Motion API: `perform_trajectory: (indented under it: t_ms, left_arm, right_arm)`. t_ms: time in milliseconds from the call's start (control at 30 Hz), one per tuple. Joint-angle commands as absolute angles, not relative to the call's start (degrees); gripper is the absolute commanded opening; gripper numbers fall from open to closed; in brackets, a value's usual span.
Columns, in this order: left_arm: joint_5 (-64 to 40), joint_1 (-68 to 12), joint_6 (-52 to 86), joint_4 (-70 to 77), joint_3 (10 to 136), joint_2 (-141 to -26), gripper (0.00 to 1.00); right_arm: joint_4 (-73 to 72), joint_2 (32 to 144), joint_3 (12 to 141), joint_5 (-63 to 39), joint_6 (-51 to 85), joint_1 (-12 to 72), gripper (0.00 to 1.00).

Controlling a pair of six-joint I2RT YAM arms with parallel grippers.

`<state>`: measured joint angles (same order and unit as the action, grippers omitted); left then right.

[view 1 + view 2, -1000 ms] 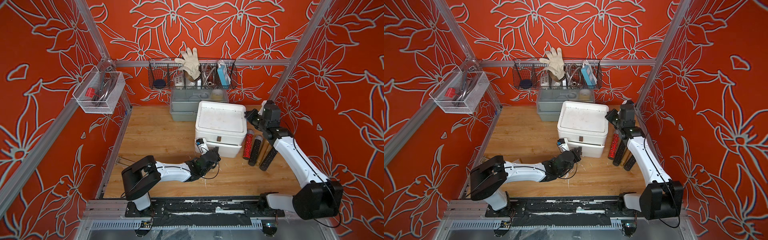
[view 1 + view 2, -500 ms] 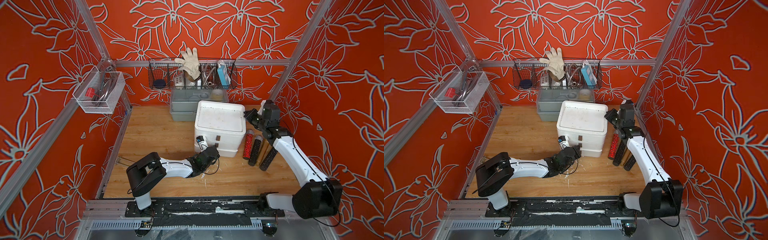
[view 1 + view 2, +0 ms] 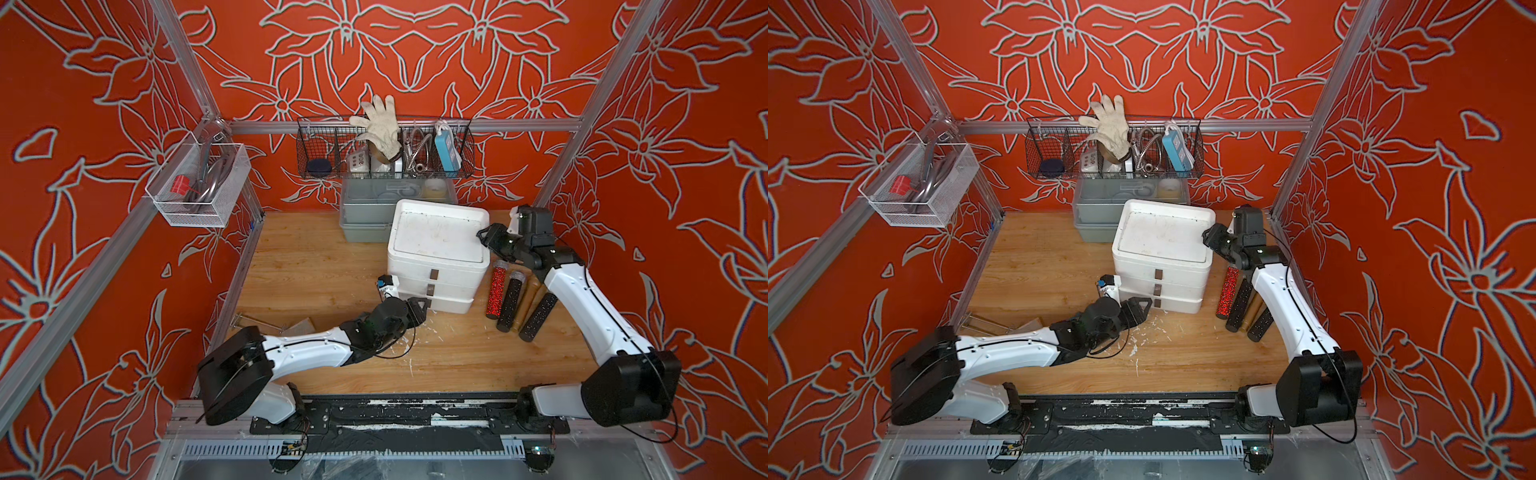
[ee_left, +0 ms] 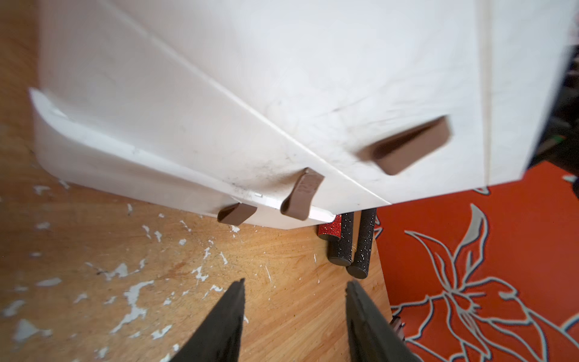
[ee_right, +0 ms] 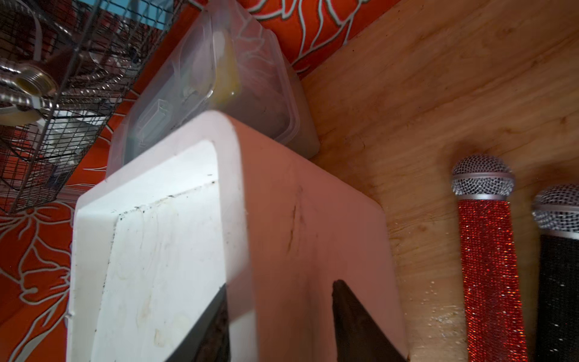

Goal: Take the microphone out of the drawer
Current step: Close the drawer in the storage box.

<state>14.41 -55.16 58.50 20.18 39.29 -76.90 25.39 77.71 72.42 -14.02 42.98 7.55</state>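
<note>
We are holding the left gripper and right gripper open and empty by the white plastic three-drawer chest, its bottom drawer still slightly open, while the red sequinned microphone is lying beside it with two black glittery microphones, so the task seems finished.

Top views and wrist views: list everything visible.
drawer unit: one, white, table centre
red microphone: one, red, right of drawer unit
black microphones: two, black, beside red microphone
lidded box: one, grey, behind drawer unit
wire basket: one, black, back wall
glove: one, white, in wire basket
power strip: one, blue, in wire basket
mesh basket: one, white, left wall
table: one, wooden, underneath
left claw: one, black, open, facing drawer unit's front
right claw: one, black, open, at drawer unit's top
</note>
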Motion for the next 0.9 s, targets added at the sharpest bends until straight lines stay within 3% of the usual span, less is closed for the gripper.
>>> perform_trajectory:
  t_ms: [0,133,300,467,567,733,867]
  left_arm:
    - [15.9,-54.9,53.7,11.7,38.8,-68.7,0.59]
    - [15.4,-52.5,47.5,2.0,42.5,-60.7,0.67]
    - [5.5,-44.1,41.1,-7.2,51.5,-59.8,0.70]
    - [-6.3,-35.8,35.8,-13.5,62.5,-64.6,0.86]
    - [-11.6,-31.3,34.4,-16.1,67.6,-67.9,1.00]
    - [-21.1,-24.1,32.8,-19.1,75.1,-75.9,1.00]
    - [-23.1,-22.9,28.5,-22.8,81.4,-83.4,1.00]
  right_arm:
    - [30.4,76.3,76.2,-13.8,38.7,5.9,0.56]
    - [34.2,73.4,78.1,-13.4,35.6,5.4,0.61]
    - [38.0,67.9,74.4,-18.1,34.9,5.3,0.61]
    - [35.1,57.3,62.1,-22.1,34.1,5.5,0.60]
    - [32.6,50.5,54.0,-25.1,35.6,5.6,0.59]
    - [27.5,40.8,40.7,-29.0,40.9,8.4,0.56]
    - [19.7,35.0,30.6,-27.2,46.1,13.6,0.55]
